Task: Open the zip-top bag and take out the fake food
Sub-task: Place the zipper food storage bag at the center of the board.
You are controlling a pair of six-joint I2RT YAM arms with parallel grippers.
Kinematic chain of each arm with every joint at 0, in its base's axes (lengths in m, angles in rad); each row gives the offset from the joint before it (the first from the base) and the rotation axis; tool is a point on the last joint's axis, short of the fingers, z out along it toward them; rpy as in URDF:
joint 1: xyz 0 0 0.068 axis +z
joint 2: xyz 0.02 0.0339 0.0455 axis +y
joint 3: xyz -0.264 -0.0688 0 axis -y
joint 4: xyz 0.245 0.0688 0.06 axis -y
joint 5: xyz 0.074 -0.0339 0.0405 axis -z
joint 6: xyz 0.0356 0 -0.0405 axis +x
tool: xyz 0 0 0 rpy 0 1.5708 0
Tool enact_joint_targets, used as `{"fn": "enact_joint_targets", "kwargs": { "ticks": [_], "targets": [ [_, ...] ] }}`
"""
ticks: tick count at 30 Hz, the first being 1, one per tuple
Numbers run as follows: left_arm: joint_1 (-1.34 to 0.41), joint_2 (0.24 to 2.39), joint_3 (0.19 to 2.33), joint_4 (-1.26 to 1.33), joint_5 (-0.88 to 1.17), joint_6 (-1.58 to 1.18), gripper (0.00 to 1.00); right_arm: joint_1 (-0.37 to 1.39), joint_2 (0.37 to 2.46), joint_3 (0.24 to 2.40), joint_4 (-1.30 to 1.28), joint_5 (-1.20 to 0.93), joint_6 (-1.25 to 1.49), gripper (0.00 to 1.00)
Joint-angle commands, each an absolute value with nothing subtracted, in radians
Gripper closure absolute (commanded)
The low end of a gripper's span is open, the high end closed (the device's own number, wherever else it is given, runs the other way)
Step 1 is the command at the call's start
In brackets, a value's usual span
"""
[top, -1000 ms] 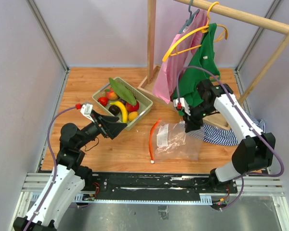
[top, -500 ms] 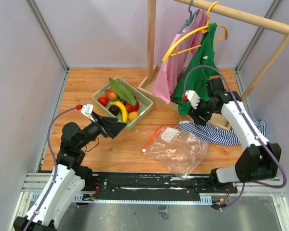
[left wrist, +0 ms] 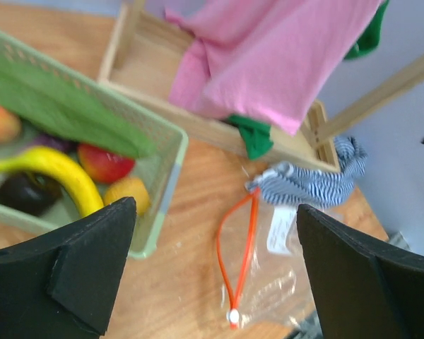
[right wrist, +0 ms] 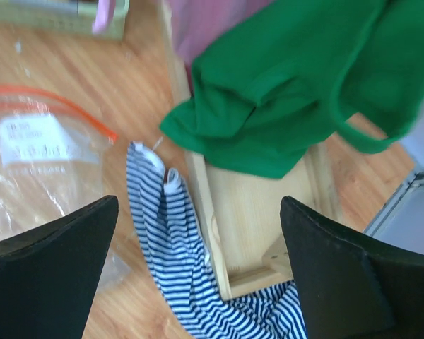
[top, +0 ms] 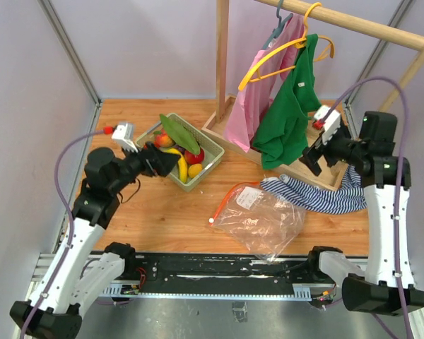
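Top view, change over the last second: my right gripper [top: 309,159] was down at the far edge of the zip-top bag [top: 261,219]. It has since let go, lifted and swung out to 3 o'clock, beside the wooden rack base [top: 318,173]. In that time the bag slid toward 5 o'clock and rumpled; it has not moved in the last half second.

Right wrist view: fingers spread wide, nothing between them. Left gripper [top: 154,159] is likewise spread and empty, and has drawn back toward 10 o'clock, at the near corner of the green basket [top: 212,152].

The bag lies free on the table at about 6 o'clock, touching the striped cloth [top: 314,198] on its far side. The orange zip strip [top: 226,194] stands as an open loop — mouth unsealed. I see nothing coloured inside.

The fake food [top: 177,159] sits in the basket — banana, red and orange pieces, dark eggplant, green leaf.

Judgement: the bag is opened and emptied, and both arms are retreating. Nothing is left to grasp.
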State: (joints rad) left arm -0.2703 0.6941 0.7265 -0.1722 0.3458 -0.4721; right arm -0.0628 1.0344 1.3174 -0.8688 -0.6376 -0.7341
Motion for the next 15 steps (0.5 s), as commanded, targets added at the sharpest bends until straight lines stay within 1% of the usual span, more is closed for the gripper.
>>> {"fn": "enact_joint_targets", "kwargs": {
  "ticks": [1, 5, 9, 12, 15],
  "targets": [
    [-0.264, 0.793, 0.971, -0.31, 0.228, -0.332, 0.01, -0.164, 1.051, 1.497, -0.917, -0.869, -0.552, 0.01],
    [-0.264, 0.875, 1.178, -0.363, 0.225, -0.308, 0.01, -0.181, 1.095, 1.71, -0.885, -0.729, -0.323, 0.01],
    [-0.264, 0.958, 1.4, -0.421, 0.223, -0.287, 0.01, -0.181, 1.165, 1.987, -0.965, -0.741, -0.321, 0.01],
    [-0.264, 1.006, 1.531, -0.443, 0.24, -0.273, 0.01, -0.181, 1.206, 2.101, -0.975, -0.749, -0.279, 0.01],
    [-0.264, 1.046, 1.633, -0.47, 0.271, -0.264, 0.01, -0.181, 1.228, 2.164, -0.968, -0.752, -0.204, 0.01]
  ]
}}
